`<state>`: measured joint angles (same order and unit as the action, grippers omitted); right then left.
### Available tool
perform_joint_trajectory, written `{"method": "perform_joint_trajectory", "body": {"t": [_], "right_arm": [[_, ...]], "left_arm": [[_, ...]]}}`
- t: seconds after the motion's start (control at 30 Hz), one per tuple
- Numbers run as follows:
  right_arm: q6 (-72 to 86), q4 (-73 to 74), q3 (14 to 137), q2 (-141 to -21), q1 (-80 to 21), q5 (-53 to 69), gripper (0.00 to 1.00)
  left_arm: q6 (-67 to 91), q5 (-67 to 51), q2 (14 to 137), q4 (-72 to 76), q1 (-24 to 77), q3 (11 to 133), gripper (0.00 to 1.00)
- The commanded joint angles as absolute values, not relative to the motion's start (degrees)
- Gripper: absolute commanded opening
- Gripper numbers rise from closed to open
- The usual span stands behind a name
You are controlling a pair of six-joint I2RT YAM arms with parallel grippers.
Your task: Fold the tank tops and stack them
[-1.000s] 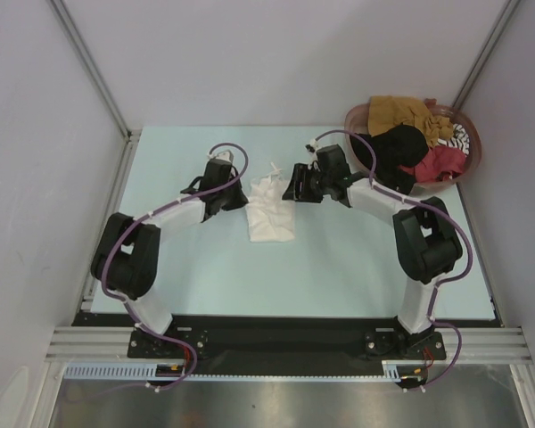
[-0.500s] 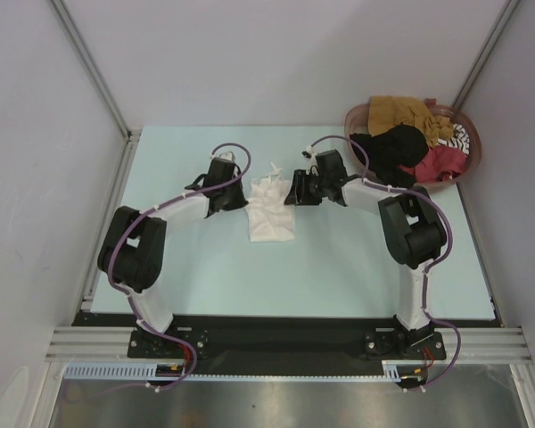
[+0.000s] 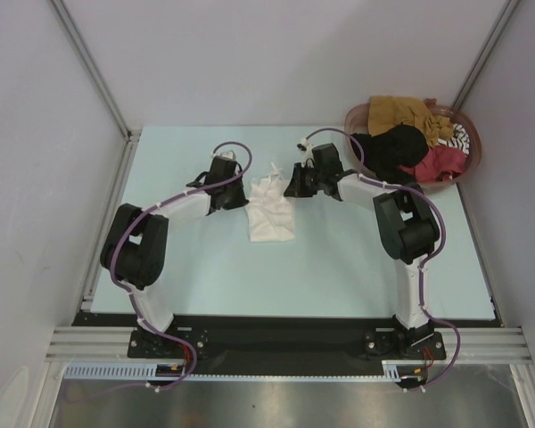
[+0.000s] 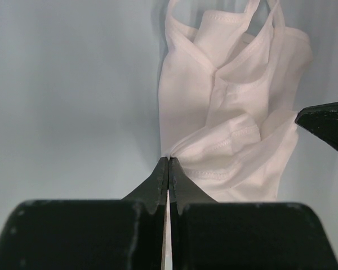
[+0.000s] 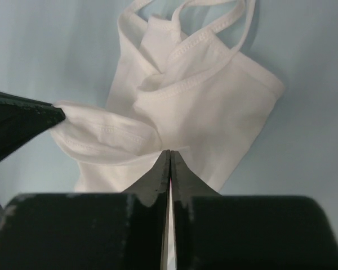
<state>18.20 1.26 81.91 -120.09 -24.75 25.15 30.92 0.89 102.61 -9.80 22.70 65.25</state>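
Left wrist: tank top [image 4: 231, 112] behind end effector [image 4: 168, 161]

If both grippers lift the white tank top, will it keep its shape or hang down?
The white cloth tank top probably hangs limp: it lies in soft folds and creases. It seems light: the left gripper and right gripper each pinch only an edge.

Top view: wrist housings [image 3: 221, 185] cover both sets of fingertips, so the grip on the white tank top [image 3: 269, 214] is unreadable there. Basket [image 3: 351, 116]: striped top [image 3: 461, 135] mostly buried, lower layers of the pile hidden. Wrist views: left gripper [image 4: 168, 162] and right gripper [image 5: 170, 153] bodies blurred, cut by the bottom edge — they hide the garment's near edge.
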Motion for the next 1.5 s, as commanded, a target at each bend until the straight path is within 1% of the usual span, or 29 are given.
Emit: {"method": "perform_joint_trajectory", "body": {"t": [0.0, 0.4, 0.43, 0.7, 1.1, 1.27, 1.47], "right_arm": [[17.67, 1.58, 84.46, -119.89, -25.22, 26.1, 0.0], [18.45, 0.53, 79.9, -115.93, -24.87, 25.66, 0.0], [18.54, -1.47, 79.28, -114.97, -24.87, 25.49, 0.0], [19.07, -5.18, 71.55, -108.55, -26.19, 21.8, 0.0], [19.42, -5.89, 71.46, -107.32, -25.22, 19.25, 0.0], [20.3, -6.42, 71.8, -108.36, -24.17, 18.99, 0.0], [20.65, -5.71, 74.88, -111.09, -23.47, 19.16, 0.0]], "left_arm": [[29.53, 0.88, 102.92, -10.02, 22.5, 68.03, 0.0], [29.27, 0.44, 104.85, -11.95, 22.06, 70.05, 0.0], [29.27, 0.44, 105.2, -12.3, 21.97, 70.4, 0.0], [28.74, 1.14, 106.17, -15.82, 21.97, 72.07, 0.0], [27.95, 1.49, 108.89, -18.19, 21.88, 76.72, 0.01], [27.25, 1.67, 111.88, -20.3, 21.8, 80.15, 0.0], [27.33, 1.67, 113.64, -19.95, 21.53, 81.21, 0.02]]}}
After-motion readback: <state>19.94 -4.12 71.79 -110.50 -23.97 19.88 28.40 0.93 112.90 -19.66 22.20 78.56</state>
